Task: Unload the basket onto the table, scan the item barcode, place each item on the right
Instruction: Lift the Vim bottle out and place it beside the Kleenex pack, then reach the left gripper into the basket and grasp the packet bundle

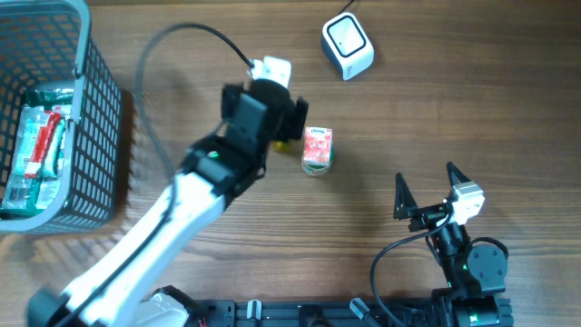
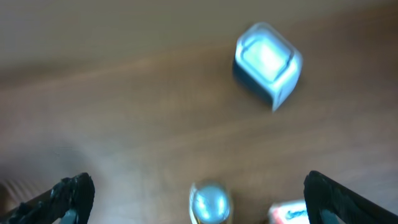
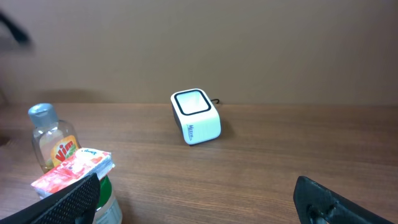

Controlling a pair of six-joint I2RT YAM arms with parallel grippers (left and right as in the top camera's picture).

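My left tool stands with its fingers spread wide, closed on nothing. The cap of the bottle shows between them, clear of both fingers, though this wrist view is blurred. The bottle, with a yellow label and yellowish liquid, stands upright about the middle of the surface, mostly hidden under my left wrist from above. Just beside it, toward the right edge, is a red pack that seems to rest on something green; I cannot tell what that is. The scanner, a white box with a dark-framed window on top, sits near the far edge, a little right of the middle, well apart from the bottle. My right tool is also wide open and empty, near the near edge toward the right corner. A grey basket with packets in it sits at the far left corner.
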